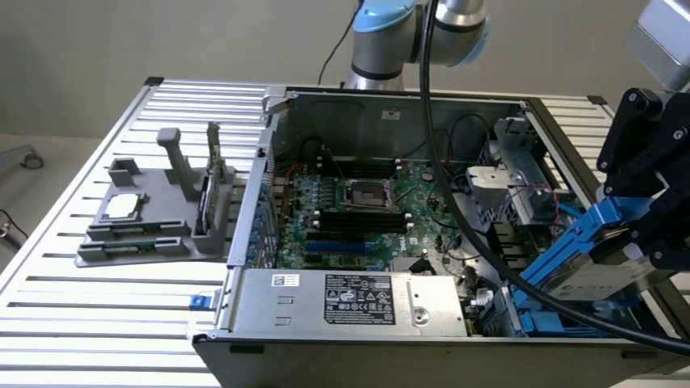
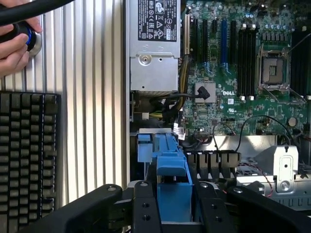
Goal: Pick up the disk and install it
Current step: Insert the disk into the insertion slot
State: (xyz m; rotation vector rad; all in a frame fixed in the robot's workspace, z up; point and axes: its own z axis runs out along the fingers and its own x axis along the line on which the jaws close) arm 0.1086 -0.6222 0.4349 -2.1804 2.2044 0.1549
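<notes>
Gripper (image 2: 176, 209): clamped on the blue carrier of the disk (image 1: 596, 280).
Disk: tilted, over the open computer case (image 1: 431, 362), at the exterior view's right.
Contact with case: cannot tell.

Dial centred on the motherboard (image 1: 356, 202) in the exterior view, twelve pointing away from the camera. We logged:

- Table (image 1: 65, 323): lay under everything.
- Computer case (image 1: 431, 364): stood on the table, open-topped, with the motherboard flat on its floor.
- Processor socket (image 1: 359, 192): sat at dial centre.
- Power supply (image 1: 345, 301): sat inside at six, against the near wall.
- Drive cage (image 1: 518, 178): stood inside at three.
- Holder (image 1: 161, 230): lay on the table at nine, outside the case. We found a chip (image 1: 122, 207) lying on it and a card (image 1: 215, 174) upright on its case side.
- Disk (image 1: 599, 279): hung tilted at four, above the case's corner, between the sides of the gripper (image 2: 175, 208).
- Keyboard (image 2: 26, 155): lay on the table outside the wall by the power supply, with a hand (image 2: 12, 46) near one end.
</notes>
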